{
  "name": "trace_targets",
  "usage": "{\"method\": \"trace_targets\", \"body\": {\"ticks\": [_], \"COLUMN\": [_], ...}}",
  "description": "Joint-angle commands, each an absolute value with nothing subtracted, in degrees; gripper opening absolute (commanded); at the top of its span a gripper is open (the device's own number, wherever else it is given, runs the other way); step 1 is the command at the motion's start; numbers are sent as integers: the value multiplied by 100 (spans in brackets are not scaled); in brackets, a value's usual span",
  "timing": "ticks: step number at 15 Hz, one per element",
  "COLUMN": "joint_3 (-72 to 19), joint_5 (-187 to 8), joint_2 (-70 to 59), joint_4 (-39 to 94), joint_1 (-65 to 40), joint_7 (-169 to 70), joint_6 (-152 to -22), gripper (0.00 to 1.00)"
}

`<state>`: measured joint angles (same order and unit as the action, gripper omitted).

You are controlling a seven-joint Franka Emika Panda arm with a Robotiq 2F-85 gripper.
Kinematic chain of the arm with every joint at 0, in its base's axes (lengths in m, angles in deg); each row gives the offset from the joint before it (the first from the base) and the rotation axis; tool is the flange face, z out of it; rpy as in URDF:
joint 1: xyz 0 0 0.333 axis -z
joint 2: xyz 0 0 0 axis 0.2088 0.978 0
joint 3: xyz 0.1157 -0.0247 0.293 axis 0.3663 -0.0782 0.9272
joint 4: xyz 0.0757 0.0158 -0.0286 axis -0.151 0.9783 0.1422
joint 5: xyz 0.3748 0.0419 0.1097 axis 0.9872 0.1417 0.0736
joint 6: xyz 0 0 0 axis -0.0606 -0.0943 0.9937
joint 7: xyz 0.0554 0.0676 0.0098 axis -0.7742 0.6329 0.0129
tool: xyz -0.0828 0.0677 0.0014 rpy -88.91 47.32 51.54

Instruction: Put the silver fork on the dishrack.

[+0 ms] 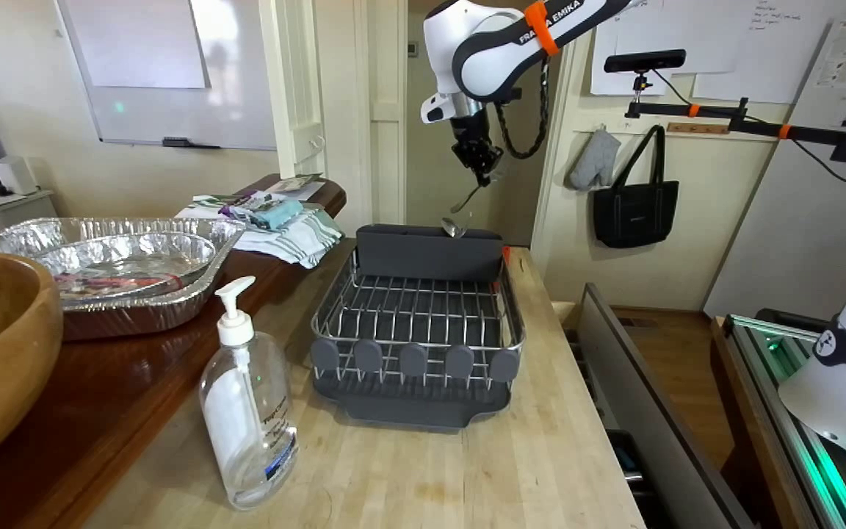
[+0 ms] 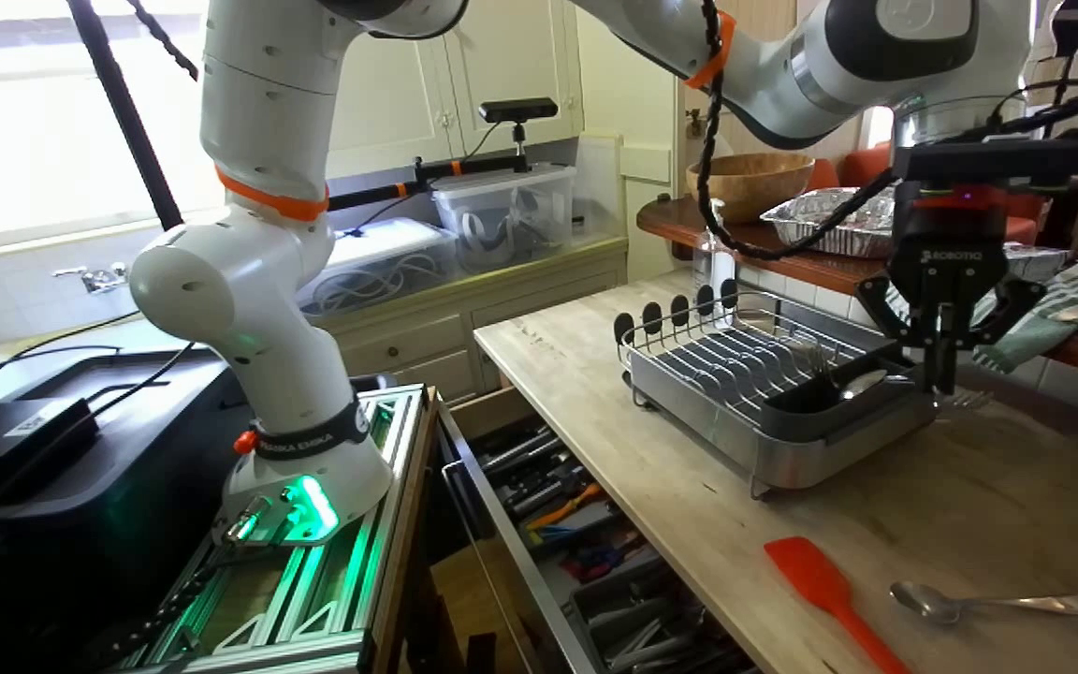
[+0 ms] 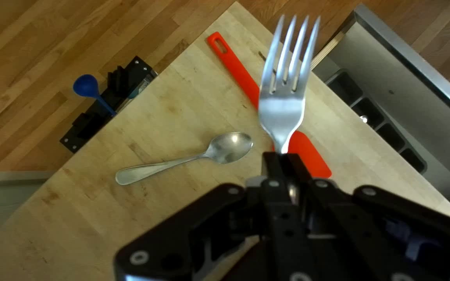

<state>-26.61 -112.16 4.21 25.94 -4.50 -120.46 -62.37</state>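
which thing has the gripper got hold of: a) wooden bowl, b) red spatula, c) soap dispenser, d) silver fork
D: in the wrist view the silver fork juts out from between the closed fingertips of the gripper, tines pointing away from it.

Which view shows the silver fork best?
Wrist view: the silver fork is large there, all four tines clear, though the gripper hides most of the handle. Both exterior views show it only small: in an exterior view, tines beside the gripper; in an exterior view, a thin sliver below it.
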Motion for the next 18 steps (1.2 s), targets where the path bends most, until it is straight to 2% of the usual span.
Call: {"method": "trace_targets", "body": {"ticks": [1,9,18], "joint_3": [-2662,-2628,-2532], "joint_5": [-11498,-11820,-12480], "joint_2": [-158,-381,154], "joint_4": [3329,3425,2505], "joint_1": [-535,-742,-1131], "joint_7": [-12233,-12254,-12094], "joint_6": [-6188,-5908,-4814], "gripper": [2,2,2]}}
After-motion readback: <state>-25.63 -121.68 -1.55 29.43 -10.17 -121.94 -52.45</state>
